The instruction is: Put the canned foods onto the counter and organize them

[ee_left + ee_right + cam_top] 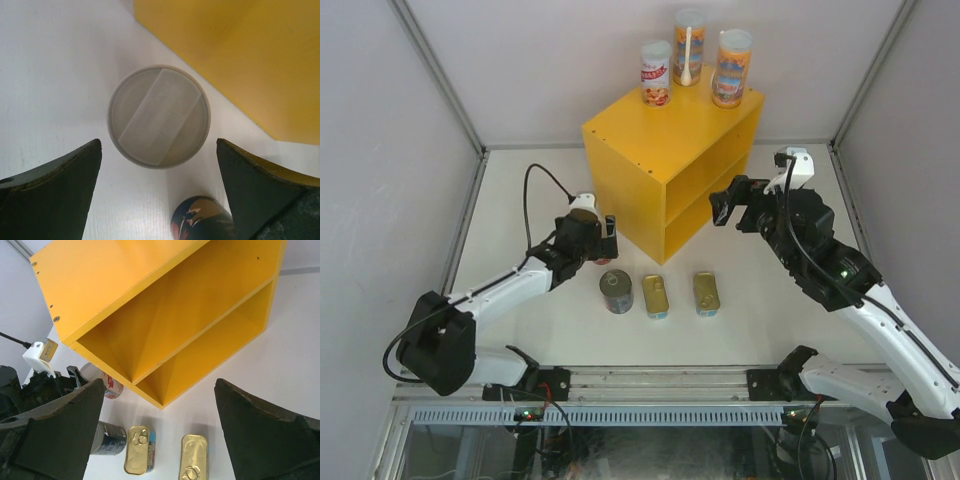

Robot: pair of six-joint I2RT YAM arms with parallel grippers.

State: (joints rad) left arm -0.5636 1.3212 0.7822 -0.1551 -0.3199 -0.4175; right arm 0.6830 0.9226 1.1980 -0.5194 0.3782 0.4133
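White table [760, 310] fills the floor of a pale-walled enclosure, with the yellow counter [660, 130] standing toward the back of it, one corner turned toward the arms.

The left gripper [158, 142] points down at a slant with its jaws released and spread wide. Between them stands a lone tall can [159, 116], seen from above by its pale round lid. Bare table shows on either side of the lid, so neither finger touches it. This can stands upright on the table just beside the counter's left wall. The dark round tin [616, 291] lies a little farther out from the counter, near its front corner.

The right gripper [159, 385] is also released, its jaws wide apart and holding nothing. It hangs off the counter's right side, near the open front but apart from it, and faces the two open compartments.

Farther out, two flat tins lie gold top up on the table in front of the counter's near corner, in a row with the dark round tin: the left flat tin [656, 296] just beside that tin, the right flat tin [707, 293] a little farther right.

Three more cans stand upright along the back of the counter's flat top: the red-labelled tall can [656, 73] on the left, the middle tall can [689, 47] farthest back, and the orange-labelled tall can [731, 68] on the right.
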